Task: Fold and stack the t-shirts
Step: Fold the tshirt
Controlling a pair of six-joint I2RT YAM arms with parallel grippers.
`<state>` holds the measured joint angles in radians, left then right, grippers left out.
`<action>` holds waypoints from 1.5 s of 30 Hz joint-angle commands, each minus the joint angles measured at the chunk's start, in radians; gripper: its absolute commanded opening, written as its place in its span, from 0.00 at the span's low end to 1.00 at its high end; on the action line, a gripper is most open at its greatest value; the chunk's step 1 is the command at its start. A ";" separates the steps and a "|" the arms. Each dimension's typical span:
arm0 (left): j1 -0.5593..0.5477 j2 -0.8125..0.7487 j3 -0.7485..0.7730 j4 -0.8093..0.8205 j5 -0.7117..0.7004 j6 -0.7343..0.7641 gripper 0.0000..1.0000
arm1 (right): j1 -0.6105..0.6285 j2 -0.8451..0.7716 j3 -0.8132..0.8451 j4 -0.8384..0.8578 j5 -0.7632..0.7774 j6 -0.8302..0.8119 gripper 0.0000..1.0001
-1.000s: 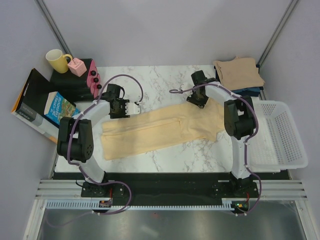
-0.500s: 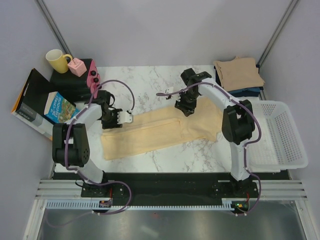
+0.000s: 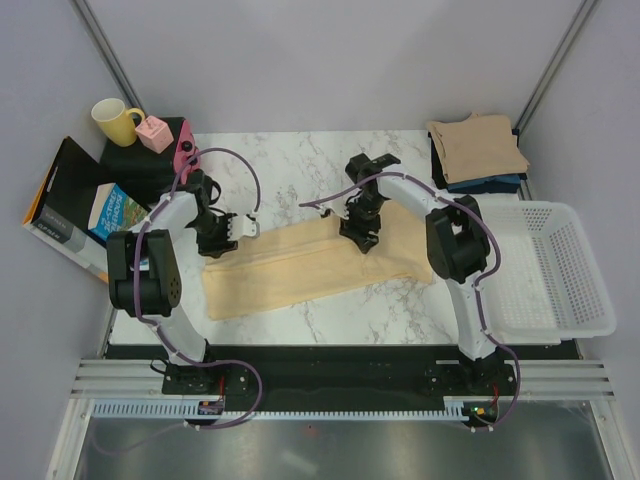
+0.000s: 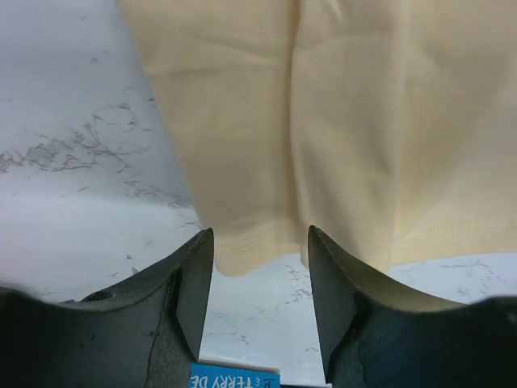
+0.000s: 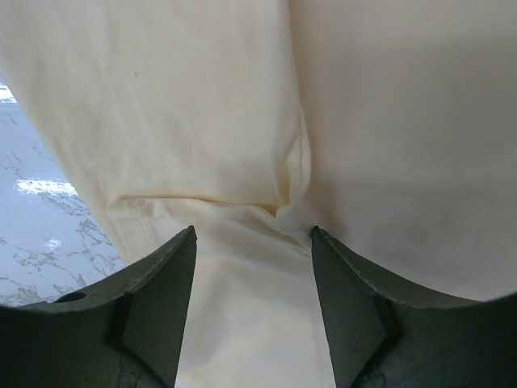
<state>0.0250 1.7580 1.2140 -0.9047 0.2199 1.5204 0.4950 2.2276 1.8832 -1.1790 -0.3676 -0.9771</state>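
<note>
L gripper (image 4: pixel 259 234) is spread w/ nothing pinched. Its wrist cam shows the stitched hem of the long, pale cream cotton t-shirt (image 3: pixel 300 265) just ahead of the gap btwn its fingers, w/ white marble table (image 3: pixel 300 160) showing at left. R gripper (image 5: pixel 253 230) is spread too, hanging over a small pucker where cloth layers meet, no fold caught in it. Shirt lies folded into a narrow strip mid-table, long axis diagonal from near-left to far-right. L gripper sits at the left hem end, R gripper over the middle of the strip's width, a bit right of centre, so the wider right end is nearer the R arm. Judging by that, next fold prob. runs along the long axis, one end carried over the other. Folded tan-beige t-shirt (image 3: pixel 478 147) tops a dark navy t-shirt (image 3: pixel 495 183) at the far-right corner, near the white plastic mesh basket (image 3: pixel 560 300). Can't tell whether either gripper's fingertips touch cloth. R arm's links hide part of the far edge from above, and how many dark shirts sit under the tan one isn't clear.
</note>
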 commanded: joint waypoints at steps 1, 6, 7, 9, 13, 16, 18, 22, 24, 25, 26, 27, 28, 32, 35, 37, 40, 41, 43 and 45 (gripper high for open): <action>0.003 0.006 0.022 -0.112 0.039 0.058 0.57 | 0.013 0.041 0.060 -0.024 -0.045 -0.021 0.67; 0.001 0.011 0.002 -0.152 0.049 0.064 0.56 | 0.024 0.043 0.132 -0.027 -0.074 0.006 0.67; 0.001 0.012 -0.001 -0.152 0.045 0.066 0.56 | 0.020 0.040 0.140 -0.028 -0.086 0.008 0.67; 0.003 0.017 -0.010 -0.152 0.041 0.069 0.56 | 0.028 0.044 0.162 -0.027 -0.087 0.012 0.68; 0.003 0.034 -0.007 -0.152 0.044 0.061 0.56 | 0.033 0.063 0.192 -0.022 -0.086 0.025 0.67; 0.003 0.038 -0.010 -0.155 0.050 0.063 0.55 | 0.040 0.072 0.209 -0.024 -0.099 0.029 0.67; 0.003 0.044 -0.010 -0.161 0.052 0.063 0.55 | 0.053 0.083 0.205 -0.024 -0.099 0.026 0.66; 0.004 0.051 -0.004 -0.174 0.050 0.061 0.54 | 0.076 0.101 0.191 -0.024 -0.099 0.020 0.66; 0.003 0.054 -0.001 -0.184 0.052 0.061 0.54 | 0.086 0.115 0.189 -0.022 -0.103 0.020 0.64; 0.003 0.055 0.001 -0.186 0.050 0.061 0.54 | 0.086 0.119 0.191 -0.021 -0.103 0.021 0.64; 0.003 0.055 0.002 -0.188 0.047 0.061 0.53 | 0.091 0.128 0.191 -0.021 -0.105 0.023 0.61; 0.003 0.060 0.002 -0.191 0.044 0.061 0.52 | 0.091 0.132 0.192 -0.018 -0.105 0.025 0.59; 0.004 0.061 0.002 -0.191 0.042 0.061 0.51 | 0.094 0.136 0.195 -0.018 -0.105 0.029 0.57; 0.003 0.070 0.010 -0.191 0.044 0.057 0.38 | 0.096 0.139 0.195 -0.016 -0.100 0.035 0.45; 0.003 0.074 0.015 -0.191 0.048 0.053 0.18 | 0.096 0.133 0.191 -0.016 -0.093 0.038 0.35; 0.003 0.075 0.021 -0.192 0.055 0.043 0.02 | 0.097 0.129 0.183 -0.016 -0.088 0.040 0.32; 0.003 0.072 0.032 -0.191 0.061 0.037 0.02 | 0.097 0.118 0.175 -0.016 -0.077 0.040 0.29; 0.003 0.067 0.033 -0.192 0.062 0.038 0.02 | 0.097 0.115 0.175 -0.016 -0.074 0.038 0.29; 0.004 0.063 0.041 -0.191 0.064 0.037 0.02 | 0.099 0.112 0.175 -0.018 -0.068 0.038 0.24; 0.003 0.051 0.045 -0.192 0.062 0.038 0.02 | 0.099 0.107 0.177 -0.018 -0.064 0.038 0.23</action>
<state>0.0250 1.8259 1.2217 -1.0771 0.2462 1.5463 0.5911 2.3688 2.0521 -1.1885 -0.4259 -0.9348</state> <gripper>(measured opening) 0.029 0.244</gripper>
